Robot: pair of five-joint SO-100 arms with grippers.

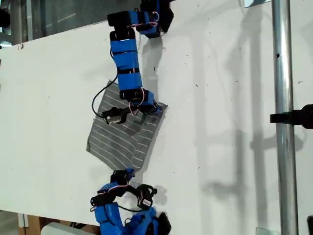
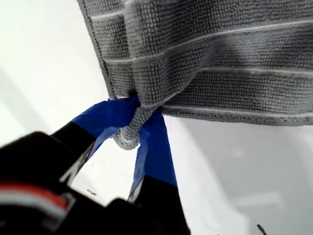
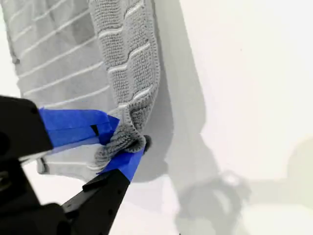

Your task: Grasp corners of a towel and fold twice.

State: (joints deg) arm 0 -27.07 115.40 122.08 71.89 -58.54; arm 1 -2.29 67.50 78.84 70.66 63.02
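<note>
**Fingers clenched on cloth at both grippers**

The blue-taped fingers of my first gripper are pinched tight on one rounded corner of the thin grey towel with narrow white stripes. The cloth bunches into a small wad between them. From that pinch the towel rises and spreads away from the gripper, and its hemmed edge stands clear of the white tabletop with a soft shadow under it.

My second gripper is likewise closed on the towel. Its two taped fingers meet on a gathered bit of the towel's edge. A narrow strip of the cloth is lifted and curled over beside the flat striped part.

In the exterior view the towel lies as a tilted four-sided sheet on the white table. One blue and black arm reaches down from above the towel, elbow bent, with its black claw over the towel's upper half. The other blue arm crouches just below the towel, folded up, with its tip at the towel's lowest edge. I cannot tell from the wrist views which arm carries which gripper. A shiny metal pole stands well apart from the towel, towards the exterior view's right.
</note>
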